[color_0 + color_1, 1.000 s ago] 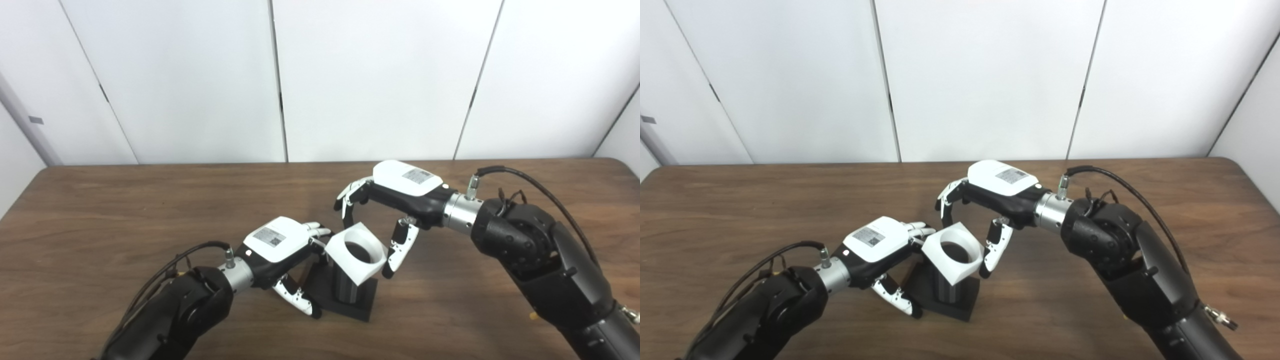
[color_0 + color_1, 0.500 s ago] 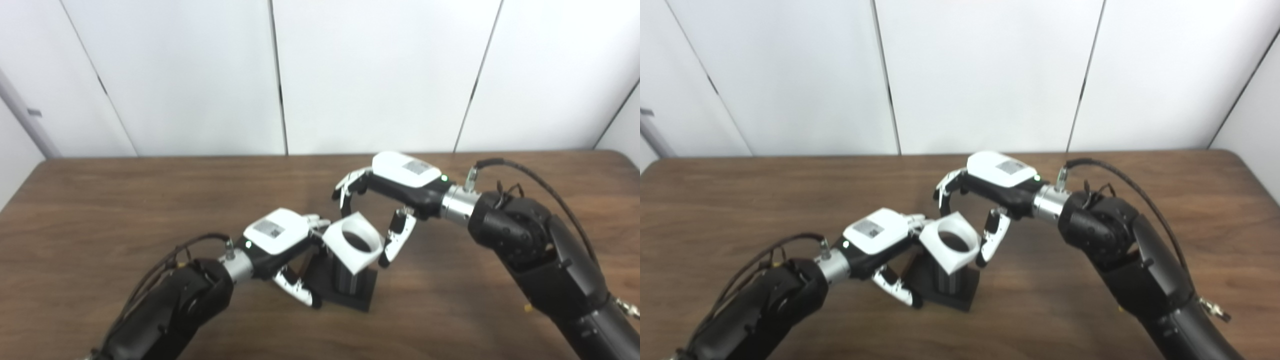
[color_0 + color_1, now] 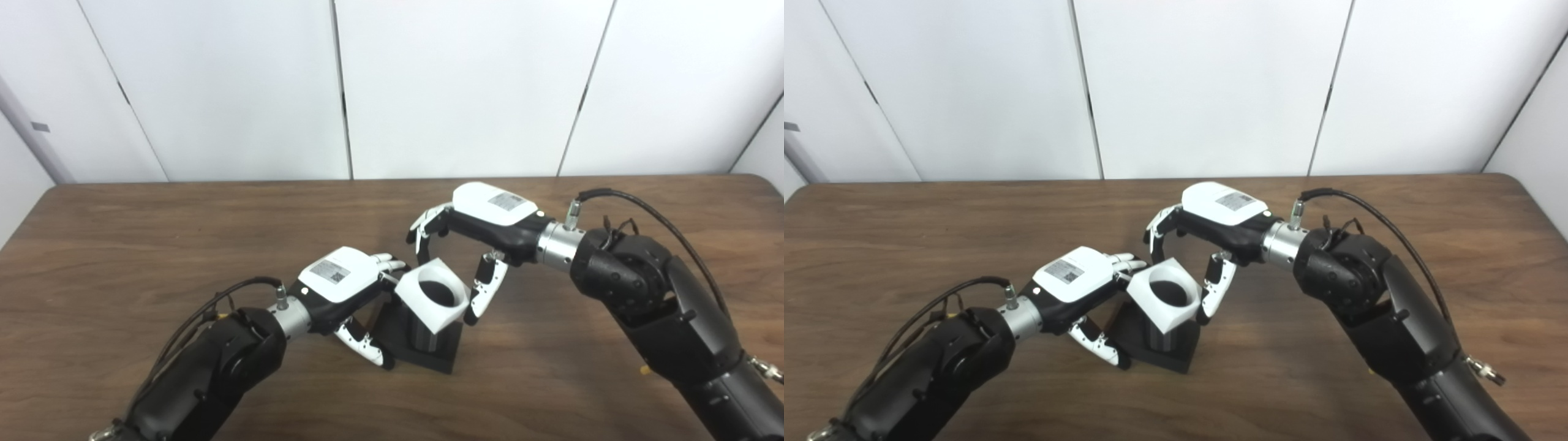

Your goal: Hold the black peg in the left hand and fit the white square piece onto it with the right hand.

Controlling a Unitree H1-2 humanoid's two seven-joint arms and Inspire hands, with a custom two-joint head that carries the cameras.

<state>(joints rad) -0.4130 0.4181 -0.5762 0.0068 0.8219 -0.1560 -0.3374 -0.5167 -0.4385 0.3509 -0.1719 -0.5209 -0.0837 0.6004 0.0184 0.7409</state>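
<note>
The black peg (image 3: 424, 340) stands upright on its square black base (image 3: 446, 362) near the middle of the table. The white square piece (image 3: 415, 311), with a round hole, sits tilted on top of the peg. My left hand (image 3: 340, 280) wraps the peg from the left, with its fingers (image 3: 391, 266) behind the piece and its thumb (image 3: 366, 351) at the base's front left. My right hand (image 3: 490, 209) holds the piece between its thumb and fingers. Its thumb (image 3: 479, 296) is against the piece's right corner. Its fingers (image 3: 421, 230) curl against the piece by the far corner.
The brown wooden table (image 3: 122, 245) runs to white wall panels (image 3: 453, 86) at the back. A black cable (image 3: 637, 205) arcs over my right forearm and another (image 3: 202, 312) over my left forearm.
The whole picture has shifted up, so the camera moved. Both hands, the peg and the white piece keep the same places relative to one another.
</note>
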